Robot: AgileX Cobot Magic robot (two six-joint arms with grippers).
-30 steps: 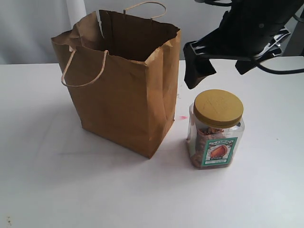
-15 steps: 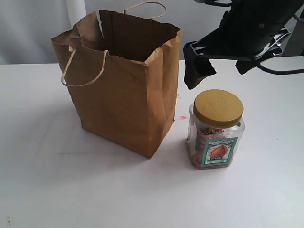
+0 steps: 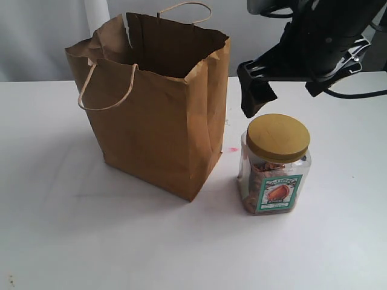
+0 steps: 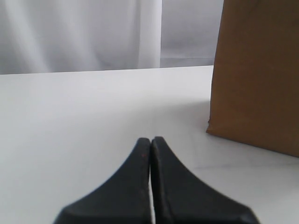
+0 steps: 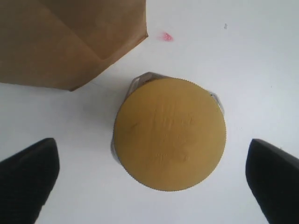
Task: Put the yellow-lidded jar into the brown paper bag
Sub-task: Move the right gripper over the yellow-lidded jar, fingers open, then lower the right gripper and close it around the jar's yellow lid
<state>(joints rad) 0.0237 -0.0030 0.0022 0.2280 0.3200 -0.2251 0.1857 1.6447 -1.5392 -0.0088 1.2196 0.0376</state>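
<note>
The yellow-lidded jar [image 3: 275, 166] stands upright on the white table, just right of the brown paper bag [image 3: 157, 109]. The bag is upright with its mouth open and only its back cord handle up. My right gripper [image 3: 285, 90] hangs open above the jar. In the right wrist view its fingers [image 5: 32, 172] stand wide apart on either side of the jar's lid [image 5: 170, 133], not touching it, and the bag's corner [image 5: 70, 37] shows beside the jar. My left gripper [image 4: 150, 140] is shut and empty low over the table, with the bag's side [image 4: 257, 74] ahead of it.
The white table [image 3: 91, 241] stretches out in front and to the left. A small pink mark [image 3: 233, 149] lies between bag and jar. A pale curtain hangs behind the table. The left arm is outside the exterior view.
My right gripper has shifted slightly right and a little lower, more squarely over the jar. Jar and bag have not moved.
</note>
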